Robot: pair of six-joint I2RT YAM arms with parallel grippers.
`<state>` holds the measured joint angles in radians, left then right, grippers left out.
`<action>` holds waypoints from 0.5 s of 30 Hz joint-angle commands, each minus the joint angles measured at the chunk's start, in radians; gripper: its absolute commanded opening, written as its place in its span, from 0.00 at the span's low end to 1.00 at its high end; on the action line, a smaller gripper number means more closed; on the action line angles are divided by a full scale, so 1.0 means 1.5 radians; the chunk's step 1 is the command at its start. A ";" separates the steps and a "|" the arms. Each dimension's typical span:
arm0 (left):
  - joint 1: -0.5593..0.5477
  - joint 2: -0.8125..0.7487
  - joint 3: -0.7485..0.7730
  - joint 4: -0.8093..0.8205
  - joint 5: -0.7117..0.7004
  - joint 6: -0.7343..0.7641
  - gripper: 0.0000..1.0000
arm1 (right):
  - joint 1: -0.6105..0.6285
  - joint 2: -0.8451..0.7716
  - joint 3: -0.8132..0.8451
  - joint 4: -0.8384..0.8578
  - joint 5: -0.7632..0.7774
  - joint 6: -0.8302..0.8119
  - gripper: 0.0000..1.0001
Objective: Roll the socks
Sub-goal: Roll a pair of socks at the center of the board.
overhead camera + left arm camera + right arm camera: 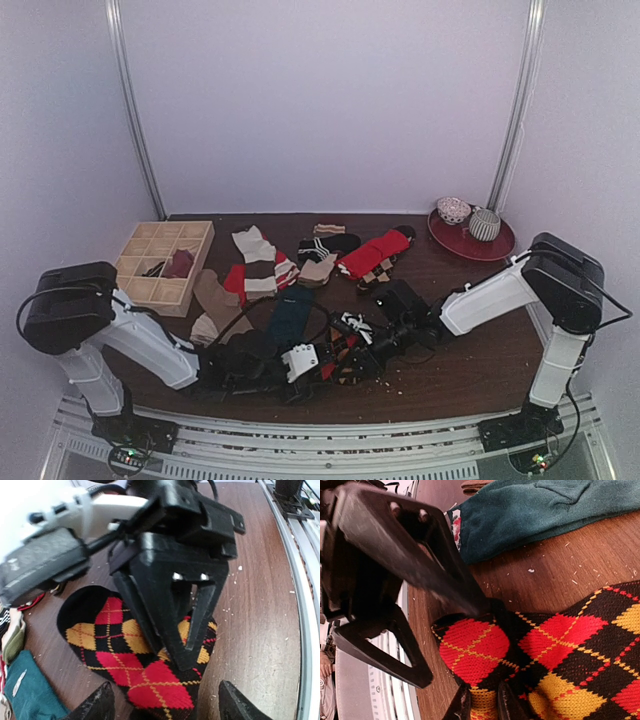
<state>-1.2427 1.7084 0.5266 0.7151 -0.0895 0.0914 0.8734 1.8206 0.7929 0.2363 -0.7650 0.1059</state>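
Observation:
A black sock with red and yellow argyle diamonds (125, 655) lies on the brown table near the front edge, folded over at one end. My right gripper (484, 707) is shut on that fold, with yellow knit pinched between its fingers. My left gripper (165, 707) is open, its two fingertips standing either side of the same sock end and touching nothing. From above, both grippers meet over the argyle sock (338, 352), the left gripper (322, 368) beside the right gripper (350, 345). A dark teal sock (545, 510) lies flat just behind.
A wooden compartment box (165, 262) with a dark red sock in it stands at the back left. Several loose socks (300, 265) lie across the middle. A red plate (472, 240) with two rolled bundles sits at the back right. The metal rail (305, 605) runs along the front edge.

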 commanded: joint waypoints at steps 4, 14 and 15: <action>0.036 0.068 0.013 0.097 0.084 0.030 0.60 | -0.006 0.053 -0.034 -0.161 0.069 0.005 0.15; 0.054 0.074 0.011 0.107 0.110 0.015 0.45 | -0.007 0.059 -0.032 -0.163 0.064 0.003 0.15; 0.055 0.075 0.012 0.107 0.114 0.014 0.44 | -0.007 0.058 -0.032 -0.163 0.065 0.004 0.15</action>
<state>-1.1709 1.8053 0.5312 0.8043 0.0486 0.1192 0.8677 1.8256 0.8009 0.2237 -0.7780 0.1081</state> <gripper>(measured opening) 0.457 0.148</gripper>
